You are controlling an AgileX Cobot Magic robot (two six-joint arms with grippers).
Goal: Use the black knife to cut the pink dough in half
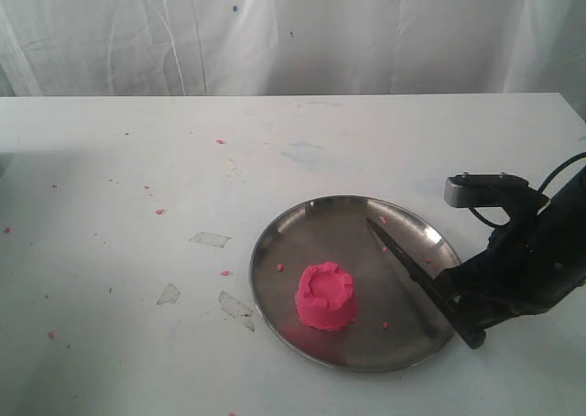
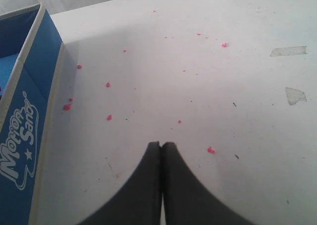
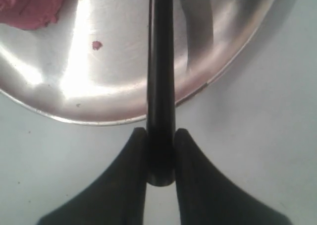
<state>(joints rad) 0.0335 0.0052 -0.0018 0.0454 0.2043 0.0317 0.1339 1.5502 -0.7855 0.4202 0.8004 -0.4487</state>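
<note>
I am clamping the right gripper (image 3: 161,134) on the slim black knife (image 1: 407,262) at its end, risking pivoting in the soft pink dough (image 1: 325,297).

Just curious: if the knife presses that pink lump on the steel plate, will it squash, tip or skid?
Likely squash: the pink dough looks soft, its notched rim moulded, crumbs scattered nearby. Squat and wide-based, it probably won't tip. On the shiny steel plate it might skid under a sideways push.
</note>
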